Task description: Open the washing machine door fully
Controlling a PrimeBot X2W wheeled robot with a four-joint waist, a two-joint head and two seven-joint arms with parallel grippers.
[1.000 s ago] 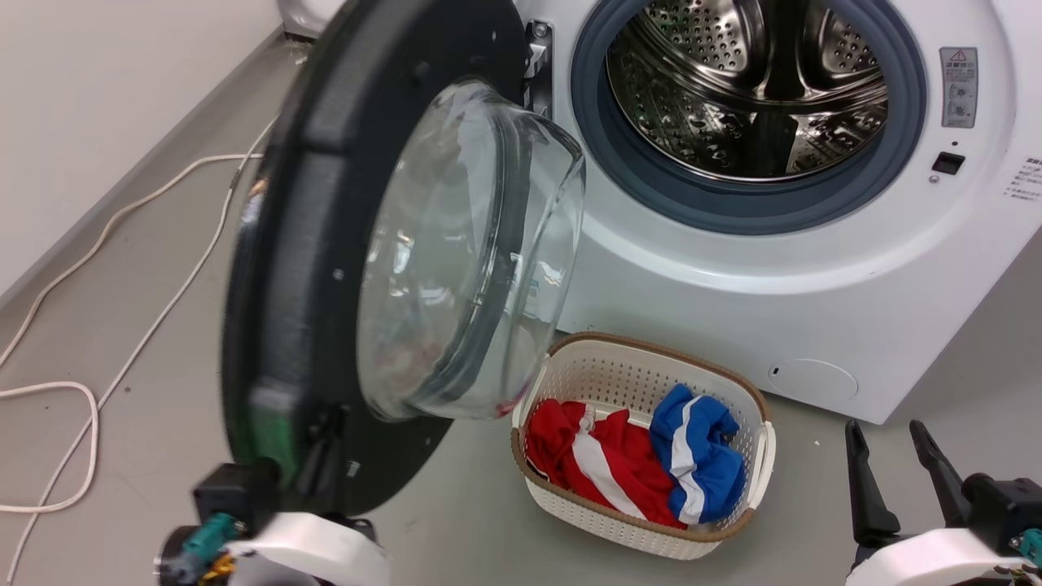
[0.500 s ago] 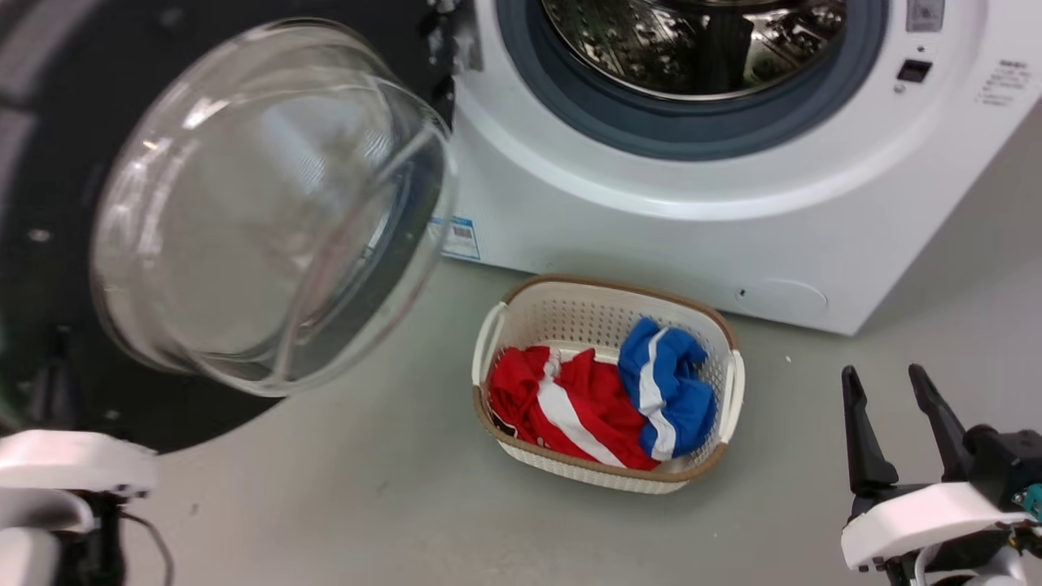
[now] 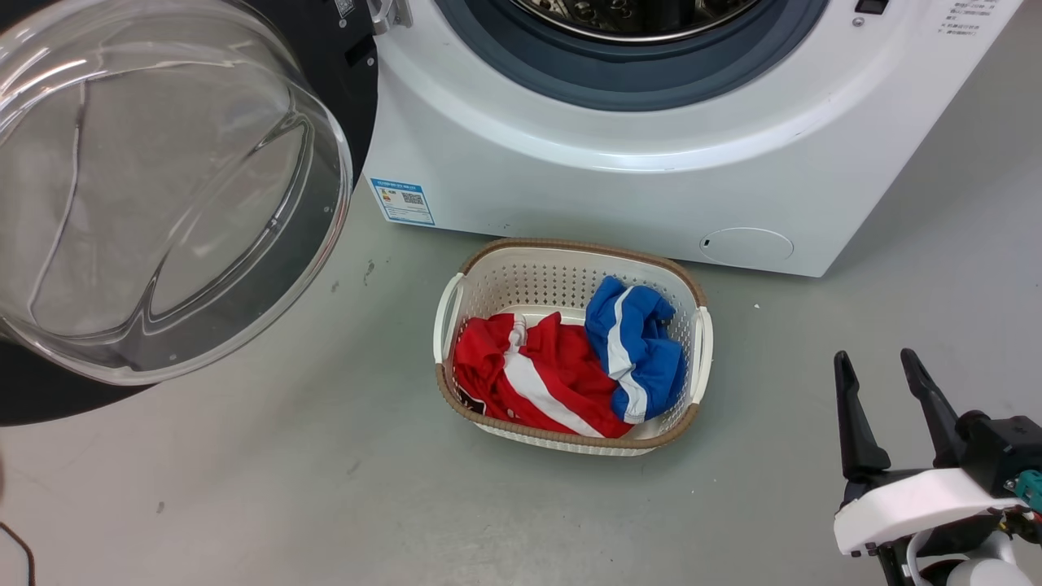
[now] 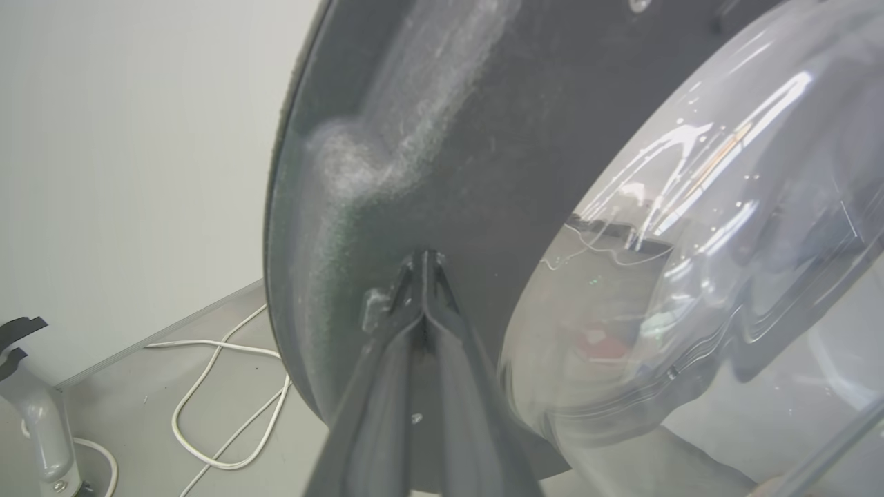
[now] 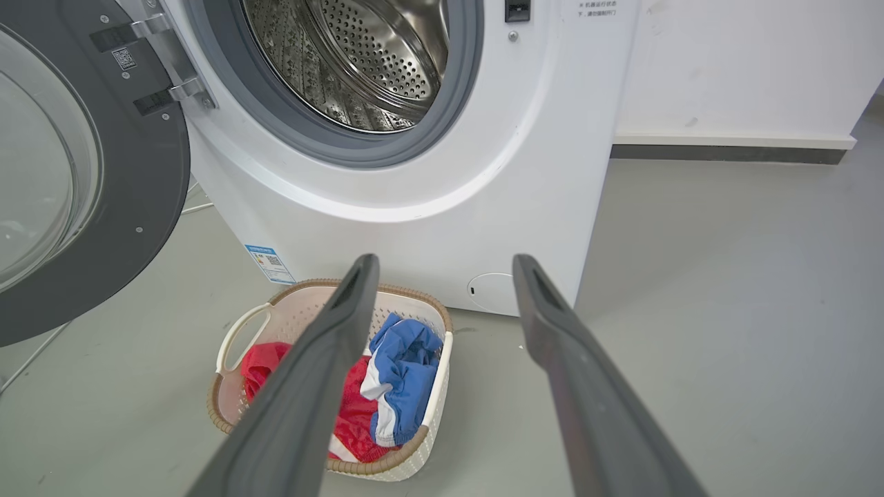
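Observation:
The washing machine door [image 3: 163, 187] stands swung out to the left of the white machine [image 3: 586, 171], its clear glass bowl bulging toward me and its black rim [image 3: 346, 73] behind it. The blue-grey ring [image 3: 619, 77] and steel drum [image 5: 359, 62] lie uncovered. In the left wrist view my left gripper [image 4: 425, 257] is shut, its tips pressed against the dark inner face of the door [image 4: 414, 138] beside the bowl. My right gripper [image 3: 883, 378] hangs open at the lower right above the floor, holding nothing. Past its fingers [image 5: 345, 310] I see a basket of clothes.
A white basket [image 3: 452, 305] with red and blue clothes sits on the grey floor in front of the machine. White cable [image 4: 228, 414] loops on the floor behind the door, near the wall and a grey stand [image 4: 38, 421]. Bare floor lies right of the machine.
The door has swung much wider, from nearly edge-on to bowl facing me. The head camera has shifted down and to the right; my left forearm has left that view. The right gripper stays open.

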